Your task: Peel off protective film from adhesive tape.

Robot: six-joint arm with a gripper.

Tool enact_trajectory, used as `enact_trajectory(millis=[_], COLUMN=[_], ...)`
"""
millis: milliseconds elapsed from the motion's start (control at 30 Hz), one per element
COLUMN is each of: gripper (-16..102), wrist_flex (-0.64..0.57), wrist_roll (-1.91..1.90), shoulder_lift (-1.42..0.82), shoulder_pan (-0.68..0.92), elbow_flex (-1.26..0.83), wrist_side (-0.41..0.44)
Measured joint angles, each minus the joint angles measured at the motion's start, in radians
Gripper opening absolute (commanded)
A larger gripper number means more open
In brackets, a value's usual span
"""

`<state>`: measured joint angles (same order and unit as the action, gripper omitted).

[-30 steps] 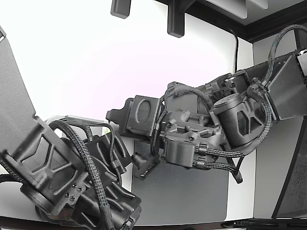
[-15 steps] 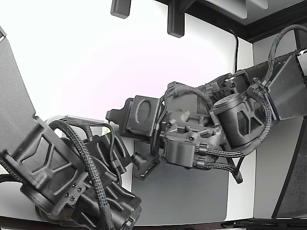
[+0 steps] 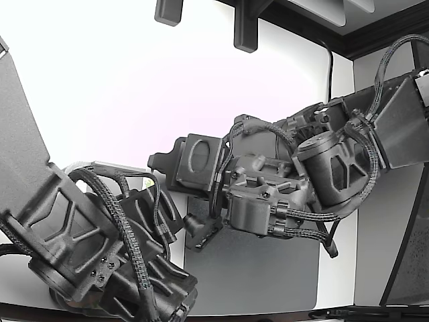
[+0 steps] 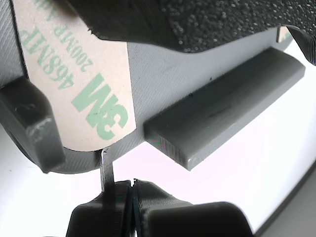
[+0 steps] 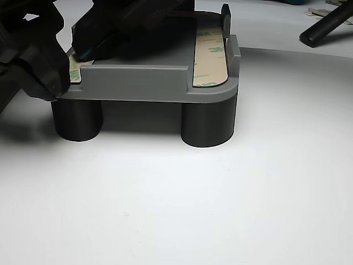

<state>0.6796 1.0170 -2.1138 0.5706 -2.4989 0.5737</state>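
Note:
A grey printed part [image 4: 197,84] carries a beige tape strip with a green-printed protective film [image 4: 94,94]. A thin tab of that film [image 4: 105,165] stands off the strip's end and runs down into my gripper [image 4: 132,190], whose black fingers are pressed together on it. In the other view the part [image 5: 143,83] stands on dark round legs. It has one film-covered strip [image 5: 209,55] on the right and another [image 5: 74,70] on the left, beside my black gripper [image 5: 55,77]. In the exterior view the arms hide the part.
A second black gripper [image 4: 197,24] presses on top of the part, also seen in the other view [image 5: 132,22]. In the exterior view two dark arms [image 3: 268,194] crowd over a grey mat [image 3: 268,268] on a white table [image 3: 100,80]. A black rod [image 5: 325,25] lies behind.
The arm at the exterior view's right has shifted very slightly left. Nothing else has visibly changed.

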Motion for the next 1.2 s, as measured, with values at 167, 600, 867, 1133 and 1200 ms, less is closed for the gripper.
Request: enact_trajectory(millis=[167,600,867,1133,1200], gripper=[-10,-10,-10,-10,-10], wrist_flex=[0.0,0.0,0.0,-0.003,-0.005], wrist_roll=[0.0,0.0,0.005,0.011,0.012], shoulder_lift=[0.0,0.0,-0.002,-0.011,-0.012], shoulder_pan=[0.0,0.0,0.0,0.0,0.0], elbow_flex=[0.0,0.0,0.0,-0.003,-0.008], wrist_side=[0.0,0.0,0.0,0.0,0.0])
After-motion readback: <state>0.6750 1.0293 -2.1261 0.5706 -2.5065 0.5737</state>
